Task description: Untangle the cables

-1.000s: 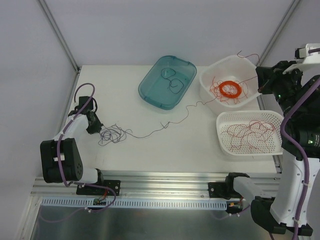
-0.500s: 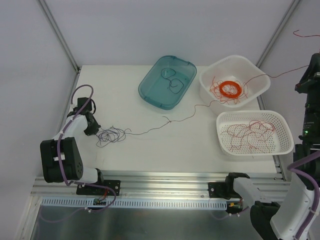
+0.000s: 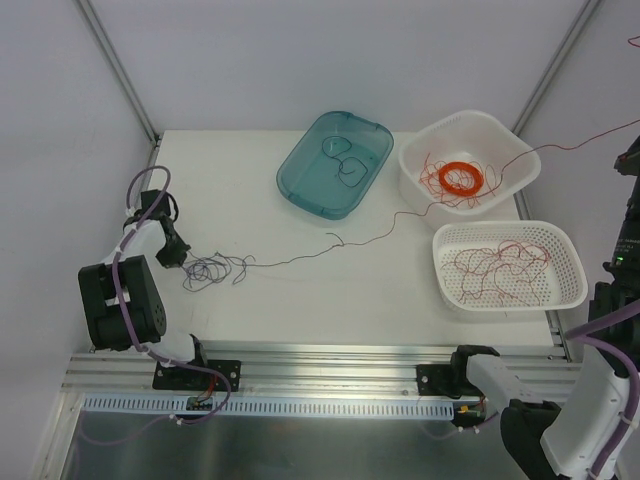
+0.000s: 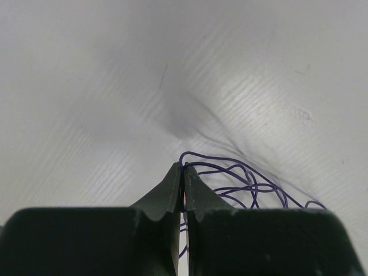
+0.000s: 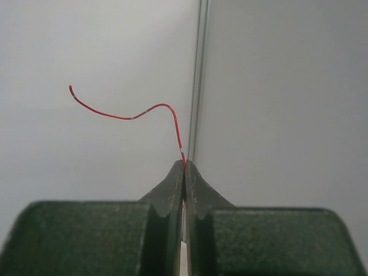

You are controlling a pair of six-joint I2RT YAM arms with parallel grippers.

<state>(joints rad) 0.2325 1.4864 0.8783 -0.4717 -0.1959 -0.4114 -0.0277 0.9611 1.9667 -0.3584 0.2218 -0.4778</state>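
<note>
The cables lie on the white table as a small wad of dark purple-blue wire (image 3: 215,268). A long thin red wire (image 3: 400,212) trails from it to the right, over the upper white basket and up off the right edge. My left gripper (image 3: 172,256) is low at the wad's left side, shut on a purple loop (image 4: 218,164). In the right wrist view my right gripper (image 5: 183,167) is lifted in front of the wall and shut on the red wire (image 5: 172,118), whose free end curls up and left. In the top view only that arm's body (image 3: 625,230) shows.
A teal tray (image 3: 300,175) at the back holds a few dark wires. The upper white basket (image 3: 425,140) holds a flat orange ring coil (image 3: 461,178) and loose red wires. A lower white basket (image 3: 560,240) at the right holds red wires. A frame post stands behind the right gripper.
The right arm has swung up and out past the right edge, drawing the red wire out longer. My left gripper has shifted left, dragging the wad with it.
</note>
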